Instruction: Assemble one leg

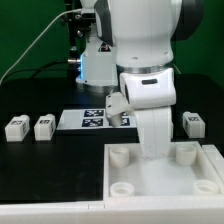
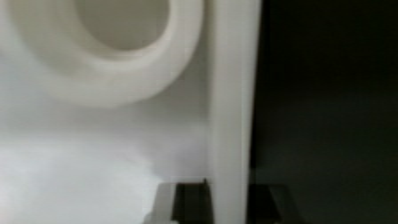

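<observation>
The gripper [image 2: 224, 203] sits low at the tray [image 1: 165, 192] wall, pinching it, so it should let go and lift straight up before reaching for the nearest leg [image 1: 118, 108], just beside it.

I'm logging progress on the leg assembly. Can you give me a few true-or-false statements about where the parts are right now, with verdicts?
1. Two legs lie side by side on the table at the exterior view's left. True.
2. A leg already stands in a corner socket of the tray-like piece. False: every socket in view is empty.
3. One leg lies at the exterior view's right of the arm. True.
4. The arm is raised well clear of the tray-like piece. False: it reaches down into it.
5. The wrist view shows a round socket close up. True.
</observation>
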Controlling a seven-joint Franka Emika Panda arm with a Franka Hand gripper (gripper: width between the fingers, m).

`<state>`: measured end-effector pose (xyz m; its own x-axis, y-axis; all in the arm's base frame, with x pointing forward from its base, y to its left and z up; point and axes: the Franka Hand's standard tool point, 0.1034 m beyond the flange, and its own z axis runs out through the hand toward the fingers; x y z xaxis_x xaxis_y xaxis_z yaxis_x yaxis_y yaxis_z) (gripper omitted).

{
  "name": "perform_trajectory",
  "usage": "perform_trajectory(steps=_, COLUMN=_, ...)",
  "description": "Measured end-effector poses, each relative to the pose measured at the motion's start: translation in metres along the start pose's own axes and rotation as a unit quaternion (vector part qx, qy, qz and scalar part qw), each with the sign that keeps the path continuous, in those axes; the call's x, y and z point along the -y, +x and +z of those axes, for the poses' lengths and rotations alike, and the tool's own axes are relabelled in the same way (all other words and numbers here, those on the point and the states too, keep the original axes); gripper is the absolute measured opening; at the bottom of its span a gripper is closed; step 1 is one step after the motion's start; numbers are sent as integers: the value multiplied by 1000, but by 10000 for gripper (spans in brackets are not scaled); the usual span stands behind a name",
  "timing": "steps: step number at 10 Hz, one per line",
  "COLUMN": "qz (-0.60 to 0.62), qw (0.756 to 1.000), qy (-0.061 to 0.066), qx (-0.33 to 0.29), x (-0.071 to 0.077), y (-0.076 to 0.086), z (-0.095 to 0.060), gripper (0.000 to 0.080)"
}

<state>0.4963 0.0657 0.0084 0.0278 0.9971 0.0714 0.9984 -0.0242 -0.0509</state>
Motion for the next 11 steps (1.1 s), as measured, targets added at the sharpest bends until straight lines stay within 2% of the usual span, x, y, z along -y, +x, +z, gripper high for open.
perform_trajectory(steps=2, qz=-1, qw=1000, qy=-8, qx=1, x=0, y=0, z=0, gripper=63)
perform_trajectory(steps=3, qz=0, qw=1000, qy=-7, qx=1, x=0, y=-1, z=1, gripper=143)
perform_trajectory(steps=4, qz=0, qw=1000, qy=-7, qx=1, x=0, y=-1, z=1, gripper=143)
perform_trajectory(steps=5, qz=0, qw=1000, qy=-7, qx=1, x=0, y=-2, z=1, gripper=344)
perform_trajectory(steps=7, qz=1, qw=1000, qy=-7, qx=1, x=0, y=-2, z=1, gripper=608)
perform_trajectory(steps=11, qz=2, qw=1000, qy=-7, qx=1, x=0, y=-3, z=1, gripper=648)
